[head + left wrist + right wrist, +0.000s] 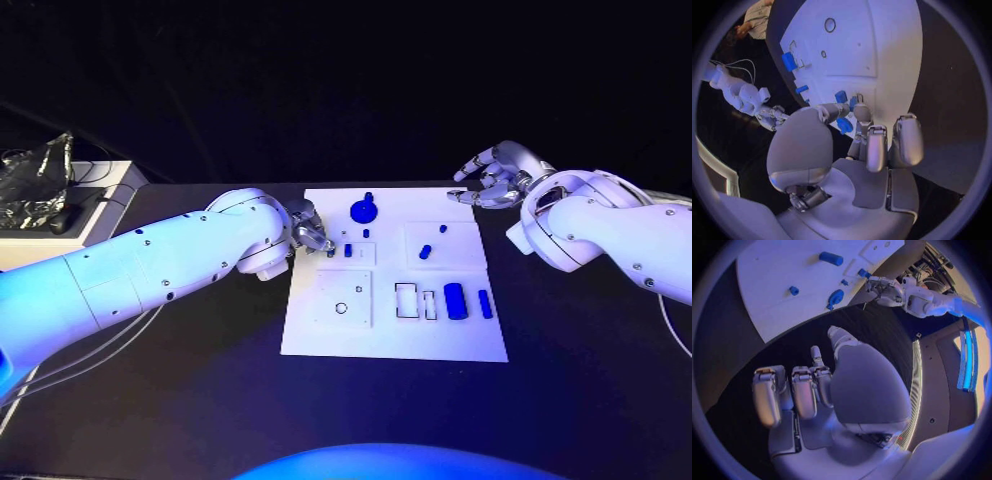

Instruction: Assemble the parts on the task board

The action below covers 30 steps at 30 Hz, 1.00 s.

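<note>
White flat task board (325,335) | left hand (312,237) pinching small blue part (844,125) at board's edge | right hand (495,175) empty, fingers loosely spread | round blue knob (364,210) nearby

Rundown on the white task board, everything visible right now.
The task board is a flat white rectangular plate lying on the black table, long side running away from the robot. Its surface carries shallow rectangular outlines, a small ring and slot recesses. Small blue parts lie or stand on it, with a round blue piece near the far edge. The left robot hand is at its left edge, fingers at a small blue part. The right robot hand is off the board, beyond its far right corner.
</note>
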Tool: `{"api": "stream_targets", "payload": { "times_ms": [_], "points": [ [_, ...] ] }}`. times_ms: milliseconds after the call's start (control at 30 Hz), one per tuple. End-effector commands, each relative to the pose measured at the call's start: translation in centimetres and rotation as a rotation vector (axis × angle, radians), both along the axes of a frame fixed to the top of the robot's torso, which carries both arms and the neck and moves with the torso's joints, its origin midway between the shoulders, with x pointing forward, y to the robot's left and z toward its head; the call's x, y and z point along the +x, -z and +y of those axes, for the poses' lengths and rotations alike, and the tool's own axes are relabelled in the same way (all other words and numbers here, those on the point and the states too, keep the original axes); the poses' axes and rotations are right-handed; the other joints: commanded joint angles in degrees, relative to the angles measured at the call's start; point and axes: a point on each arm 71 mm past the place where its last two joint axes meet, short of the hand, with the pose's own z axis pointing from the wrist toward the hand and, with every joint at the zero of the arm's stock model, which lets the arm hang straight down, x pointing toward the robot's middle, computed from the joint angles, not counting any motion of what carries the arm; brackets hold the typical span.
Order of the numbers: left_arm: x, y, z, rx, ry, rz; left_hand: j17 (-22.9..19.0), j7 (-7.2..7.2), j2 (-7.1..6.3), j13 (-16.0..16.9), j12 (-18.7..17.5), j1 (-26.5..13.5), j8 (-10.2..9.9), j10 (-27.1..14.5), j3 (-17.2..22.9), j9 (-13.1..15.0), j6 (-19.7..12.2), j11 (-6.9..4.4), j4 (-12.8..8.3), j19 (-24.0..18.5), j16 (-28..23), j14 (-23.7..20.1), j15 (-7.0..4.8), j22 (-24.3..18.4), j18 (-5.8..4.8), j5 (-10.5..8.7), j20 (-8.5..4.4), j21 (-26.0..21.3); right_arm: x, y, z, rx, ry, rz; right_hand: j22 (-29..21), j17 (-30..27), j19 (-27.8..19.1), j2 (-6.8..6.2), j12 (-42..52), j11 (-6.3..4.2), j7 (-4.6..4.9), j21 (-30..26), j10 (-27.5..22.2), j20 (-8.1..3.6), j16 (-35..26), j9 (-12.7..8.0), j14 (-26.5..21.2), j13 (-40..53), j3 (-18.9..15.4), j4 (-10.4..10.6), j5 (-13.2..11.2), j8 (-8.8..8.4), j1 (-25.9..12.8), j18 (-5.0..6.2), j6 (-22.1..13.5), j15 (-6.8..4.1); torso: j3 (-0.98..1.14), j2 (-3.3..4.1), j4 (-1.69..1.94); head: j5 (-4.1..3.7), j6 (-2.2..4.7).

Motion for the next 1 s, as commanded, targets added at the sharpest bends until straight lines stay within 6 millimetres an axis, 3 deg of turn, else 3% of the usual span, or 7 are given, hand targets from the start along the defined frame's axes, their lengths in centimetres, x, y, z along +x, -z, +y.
{"api": "stream_targets", "payload": {
  "times_ms": [33, 1000],
  "points": [
    [-0.06, 0.15, -0.25, 0.014, 0.009, -0.004, 12.6, -1.27, 0.41, 0.0, 0.3, -0.3, 0.4, 0.5, 9.6, 1.1, 1.7, 0.07, -9.3, 0.5, 0.3, 5.1, -0.31, 0.0, -0.33, 0.19, -0.06, 0.3, -0.07, -0.08, 0.12, -0.003, -0.013, -0.011, 13.3, 13.8, 4.9, 0.16, -0.1, -0.18, 0.13, -0.2, 1.1, -0.26, -0.2, 0.1, 5.8, 10.4, 0.3, 0.0, 0.3, 0.33, -0.6, -0.18, -0.4, -0.22, -0.05, 0.00, 0.06, -0.08, -0.15],
    [0.11, 0.53, 0.21, 0.081, 0.021, -0.014, 12.6, -1.33, 0.37, -0.1, 0.2, -0.4, 0.4, 0.6, 9.8, 1.1, 1.8, 0.01, -9.4, 0.6, 0.3, 5.2, -0.37, 0.1, -0.35, 0.29, -0.13, 0.3, -0.18, -0.08, -0.10, -0.006, -0.012, -0.009, 13.2, 13.7, 4.8, 0.11, -0.2, -0.20, 0.11, -0.3, 1.1, -0.28, -0.2, 0.1, 5.7, 10.4, 0.4, -0.1, 0.4, 0.42, -0.7, -0.16, -0.4, -0.23, -0.02, -0.09, 0.04, -0.19, -0.67]
  ]
}}
